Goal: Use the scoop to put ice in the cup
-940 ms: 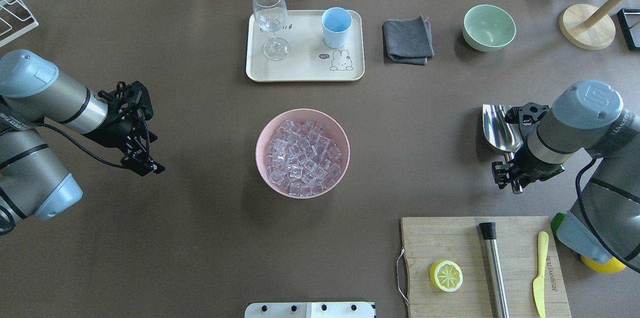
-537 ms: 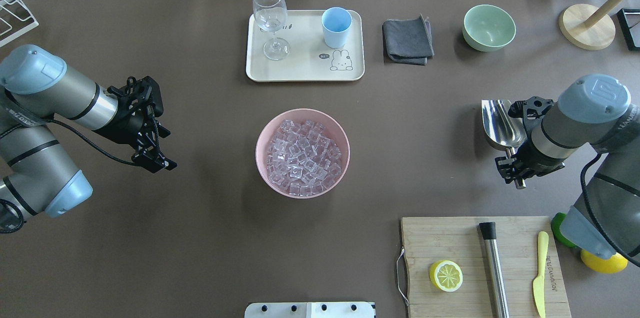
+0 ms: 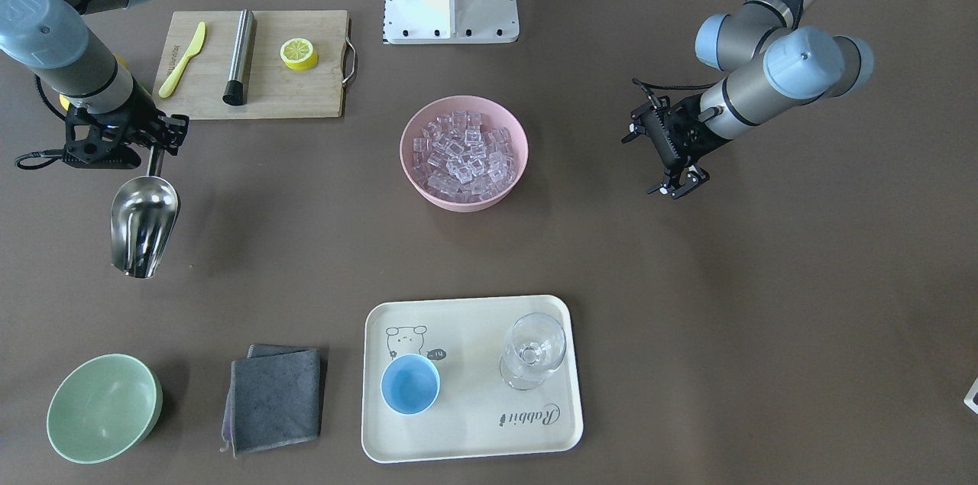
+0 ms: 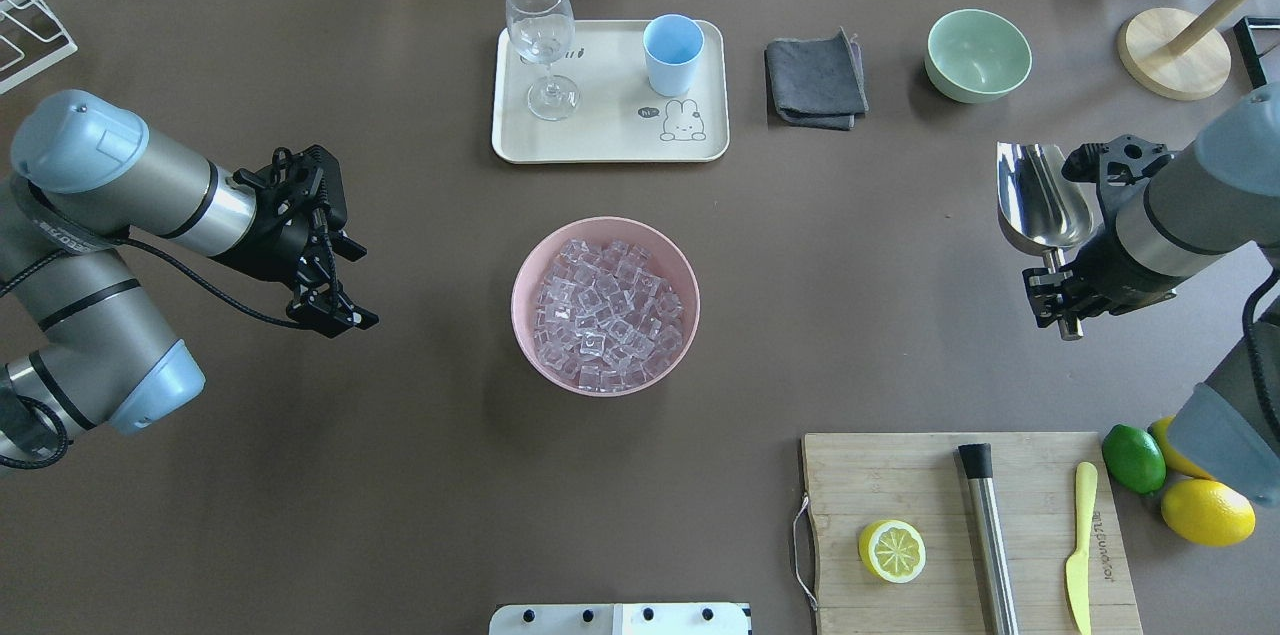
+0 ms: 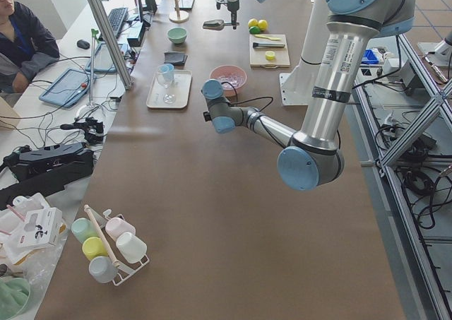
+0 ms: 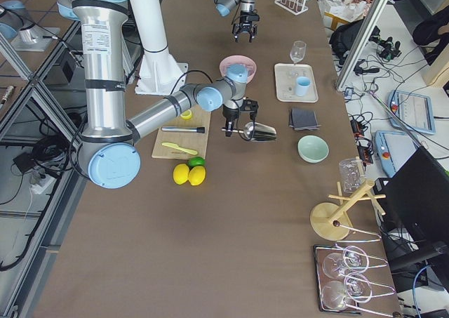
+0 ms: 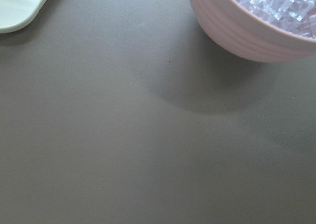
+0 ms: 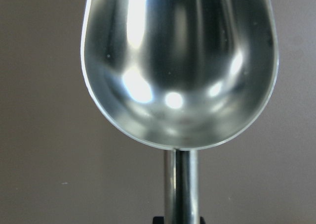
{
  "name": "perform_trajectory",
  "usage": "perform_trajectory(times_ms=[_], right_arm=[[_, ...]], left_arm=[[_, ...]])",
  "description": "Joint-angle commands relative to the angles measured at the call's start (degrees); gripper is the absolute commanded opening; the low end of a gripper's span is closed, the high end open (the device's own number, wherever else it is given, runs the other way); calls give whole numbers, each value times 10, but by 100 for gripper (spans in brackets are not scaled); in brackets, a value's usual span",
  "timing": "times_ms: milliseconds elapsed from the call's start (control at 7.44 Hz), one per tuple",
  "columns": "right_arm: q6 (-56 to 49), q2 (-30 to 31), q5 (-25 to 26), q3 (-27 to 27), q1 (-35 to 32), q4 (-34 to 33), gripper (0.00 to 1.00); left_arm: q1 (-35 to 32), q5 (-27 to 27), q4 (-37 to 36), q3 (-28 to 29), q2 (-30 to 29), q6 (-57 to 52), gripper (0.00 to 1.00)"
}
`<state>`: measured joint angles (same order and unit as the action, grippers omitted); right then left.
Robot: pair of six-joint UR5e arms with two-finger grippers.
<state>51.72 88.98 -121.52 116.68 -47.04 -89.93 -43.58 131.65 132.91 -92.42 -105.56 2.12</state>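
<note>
The ice [image 4: 605, 310] fills a pink bowl [image 4: 530, 260] at the table's middle; the ice also shows in the front-facing view [image 3: 464, 149]. The light-blue cup [image 4: 672, 50] stands empty on a cream tray [image 4: 600, 140]. My right gripper [image 4: 1058, 303] is shut on the handle of the steel scoop [image 4: 1040, 195], held above the table at the right with its trough empty [image 8: 177, 61]. My left gripper [image 4: 365, 287] is open and empty, left of the bowl. The left wrist view shows the bowl's side [image 7: 247, 31].
A stemmed glass [image 4: 541, 35] shares the tray. A grey cloth [image 4: 815, 80] and a green bowl [image 4: 977, 55] lie to the tray's right. A cutting board [image 4: 880, 475] holds a lemon half [image 4: 891, 550], a steel rod [image 4: 988, 535] and a yellow knife [image 4: 1079, 545].
My right gripper has lifted the scoop higher above the table. My left gripper has moved right, closer to the pink bowl.
</note>
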Motion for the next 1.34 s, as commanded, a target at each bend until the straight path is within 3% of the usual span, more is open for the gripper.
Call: perform_trajectory(times_ms=[0,403,672,806,940,1209], right_arm=[[-87,-5,1,50,-34,-25,0],[-286,-18,13,75,-37,-27,0],[-462,-16,20,90,-40,-36,0],[-529,-18,25,106,-42,-65,0],[-605,-23,50,128,-43,-109,0],[-763,-105,101,139,-43,-271,0]], left_arm=[[3,-3,30,0,-3,-1,98],[29,-14,73,12,-22,-4,98],[108,-130,128,12,-38,-4,98],[137,-167,146,13,-40,-5,98],[144,-170,161,23,-54,-5,98],[142,-171,247,69,-54,-28,98]])
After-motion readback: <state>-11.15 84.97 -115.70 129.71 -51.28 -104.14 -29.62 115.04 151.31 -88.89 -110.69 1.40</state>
